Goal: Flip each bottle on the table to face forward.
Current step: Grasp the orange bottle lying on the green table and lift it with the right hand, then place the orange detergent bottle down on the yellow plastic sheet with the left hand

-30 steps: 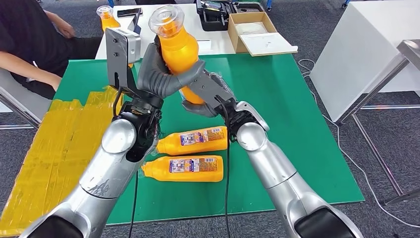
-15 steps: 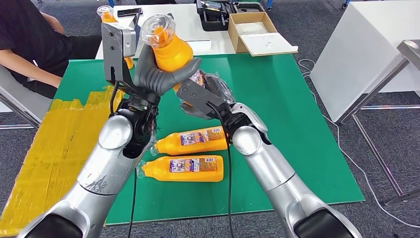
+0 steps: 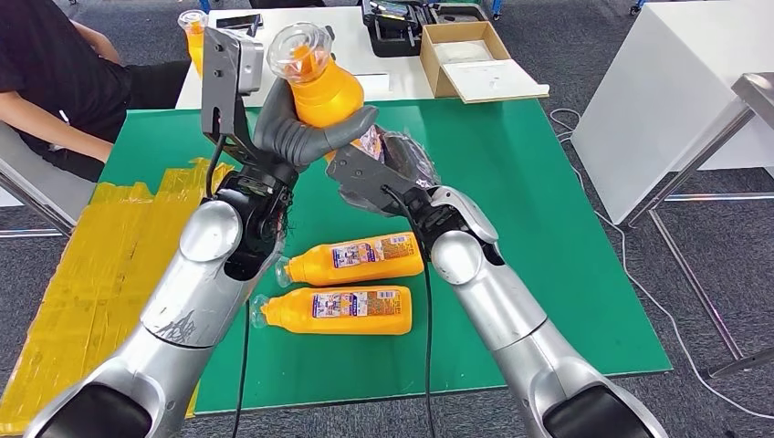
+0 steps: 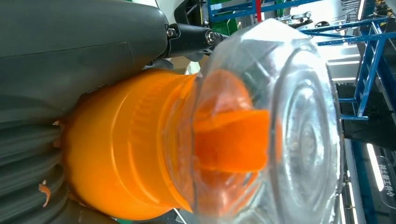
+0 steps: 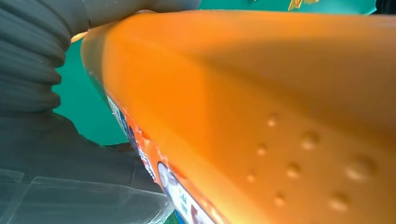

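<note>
The green mat (image 3: 548, 228) is covering the table, and a strip of yellow tape (image 3: 100, 265) is lying along its left side. A person in a black shirt (image 3: 46, 82) is sitting at the far left corner. Behind the mat a white table (image 3: 383, 55) is carrying an open cardboard box (image 3: 470, 59) and a black case (image 3: 397, 23), and one orange bottle (image 3: 193, 32) is standing at the far edge of the mat, toward the left. Both silver arms are reaching up over the middle of the mat and are meeting at one bottle. The held bottle (image 3: 321, 87) is in the air above the mat, tilted, with its clear cap pointing up and toward the camera. The left hand (image 3: 297, 137) is gripping it around the shoulder, just under the cap. The right hand (image 3: 388, 169) is holding the lower body of the same bottle, with its label partly showing between the fingers. Two more bottles are lying on their sides on the mat between the arms, labels facing up, caps to the left: the far bottle (image 3: 356, 258) and, just beside it, the near bottle (image 3: 342, 310).
</note>
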`<state>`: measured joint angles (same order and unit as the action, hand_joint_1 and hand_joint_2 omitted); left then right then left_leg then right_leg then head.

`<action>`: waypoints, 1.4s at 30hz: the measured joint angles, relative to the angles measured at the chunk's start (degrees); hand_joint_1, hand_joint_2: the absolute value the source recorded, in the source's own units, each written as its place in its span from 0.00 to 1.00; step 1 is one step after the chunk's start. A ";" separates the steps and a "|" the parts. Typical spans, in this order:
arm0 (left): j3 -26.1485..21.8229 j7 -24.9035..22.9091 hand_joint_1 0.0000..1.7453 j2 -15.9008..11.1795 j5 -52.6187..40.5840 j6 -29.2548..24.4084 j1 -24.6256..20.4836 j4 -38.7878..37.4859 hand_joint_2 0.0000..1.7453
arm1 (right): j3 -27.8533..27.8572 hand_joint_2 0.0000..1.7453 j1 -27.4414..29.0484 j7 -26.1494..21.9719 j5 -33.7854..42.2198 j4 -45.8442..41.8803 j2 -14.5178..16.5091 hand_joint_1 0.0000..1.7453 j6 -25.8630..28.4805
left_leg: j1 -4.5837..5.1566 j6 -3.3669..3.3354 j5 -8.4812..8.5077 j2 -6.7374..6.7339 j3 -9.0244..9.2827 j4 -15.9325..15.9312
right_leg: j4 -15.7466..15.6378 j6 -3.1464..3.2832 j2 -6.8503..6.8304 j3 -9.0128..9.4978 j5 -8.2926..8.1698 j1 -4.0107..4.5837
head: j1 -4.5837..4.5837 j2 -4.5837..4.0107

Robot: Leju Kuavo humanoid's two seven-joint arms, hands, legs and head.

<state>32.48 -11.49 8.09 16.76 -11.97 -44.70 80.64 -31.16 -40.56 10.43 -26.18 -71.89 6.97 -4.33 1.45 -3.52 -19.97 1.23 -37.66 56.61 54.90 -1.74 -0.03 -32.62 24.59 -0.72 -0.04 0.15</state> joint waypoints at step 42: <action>3.40 -2.74 1.00 0.65 -3.11 2.83 -4.52 -4.22 1.00 | -0.40 1.00 -0.39 0.24 -3.94 -0.24 0.08 1.00 1.38 | 0.00 0.00 0.01 0.01 -0.04 0.00 | 0.01 0.00 -0.01 0.00 0.00 0.00 | 0.00 0.00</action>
<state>35.88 -14.23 8.74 13.65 -9.14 -49.22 76.41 -31.56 -40.95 10.67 -30.12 -72.13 7.05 -2.95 1.46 -3.52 -19.97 1.25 -37.70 56.61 54.91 -1.75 -0.04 -32.62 24.59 -0.72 -0.04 0.15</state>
